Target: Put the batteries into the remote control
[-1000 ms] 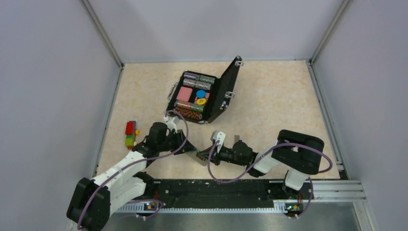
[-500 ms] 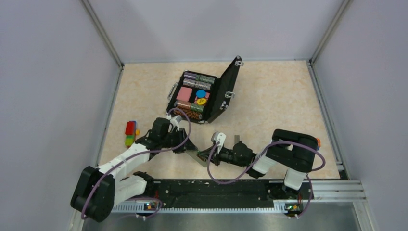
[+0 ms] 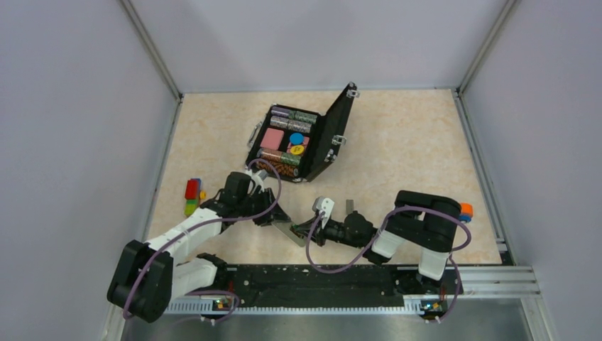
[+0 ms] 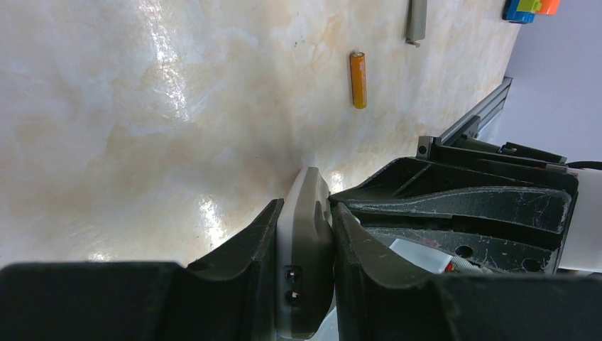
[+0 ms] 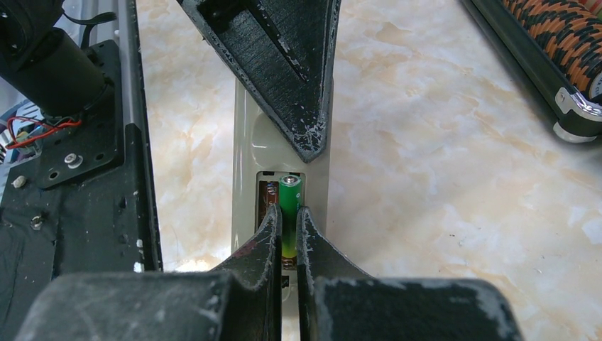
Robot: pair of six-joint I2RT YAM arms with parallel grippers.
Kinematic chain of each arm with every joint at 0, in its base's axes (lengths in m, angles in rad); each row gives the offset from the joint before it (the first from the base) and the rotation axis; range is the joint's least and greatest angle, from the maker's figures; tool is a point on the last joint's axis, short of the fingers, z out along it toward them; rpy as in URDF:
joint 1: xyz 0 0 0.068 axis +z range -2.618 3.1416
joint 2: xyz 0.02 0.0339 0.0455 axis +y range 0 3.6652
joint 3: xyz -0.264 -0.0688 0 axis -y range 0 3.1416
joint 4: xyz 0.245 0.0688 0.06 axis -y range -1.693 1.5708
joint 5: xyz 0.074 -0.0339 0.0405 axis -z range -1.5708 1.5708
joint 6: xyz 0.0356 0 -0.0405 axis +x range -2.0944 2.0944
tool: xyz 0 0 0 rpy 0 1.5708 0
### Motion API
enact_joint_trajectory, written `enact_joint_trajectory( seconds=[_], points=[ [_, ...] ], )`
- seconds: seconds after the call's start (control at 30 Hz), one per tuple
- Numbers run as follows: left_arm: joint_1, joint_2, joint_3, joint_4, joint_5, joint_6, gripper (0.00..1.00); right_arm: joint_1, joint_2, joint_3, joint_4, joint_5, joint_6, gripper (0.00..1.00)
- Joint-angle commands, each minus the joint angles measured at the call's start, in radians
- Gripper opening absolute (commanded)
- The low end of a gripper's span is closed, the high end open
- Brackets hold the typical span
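The remote control [image 3: 289,230] is held up off the table, tilted, near the table's front, its battery bay open. My left gripper [image 4: 305,234] is shut on the remote's end [image 4: 304,263]. My right gripper [image 5: 287,227] is shut on the green battery [image 5: 289,206], holding it in the open bay of the remote [image 5: 245,156]. The left gripper's finger [image 5: 284,71] reaches in over the remote's far end in the right wrist view. The orange-brown battery [image 4: 358,78] lies loose on the table beyond the remote.
An open black case [image 3: 332,138] with chip rolls stands behind the arms. A multicoloured block toy [image 3: 192,197] lies at the left, another small coloured block [image 3: 466,210] at the right. A grey cover piece [image 4: 417,20] lies near the orange battery. The front rail [image 3: 319,280] runs close.
The left arm's elbow has shifted slightly right. The right arm's elbow has moved left, uncovering the small coloured block at the right. Both grippers stay at the remote.
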Motion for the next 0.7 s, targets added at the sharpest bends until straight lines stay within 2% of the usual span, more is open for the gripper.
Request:
enact_joint_trajectory(
  seconds=[0.0, 0.67],
  points=[
    [0.0, 0.021, -0.005, -0.092, -0.058, 0.054, 0.0, 0.017, 0.022, 0.009, 0.055, -0.008, -0.005, 0.0],
    [0.028, 0.079, -0.009, -0.047, 0.024, 0.02, 0.0, 0.017, 0.081, -0.018, 0.119, -0.016, -0.02, 0.01]
  ],
)
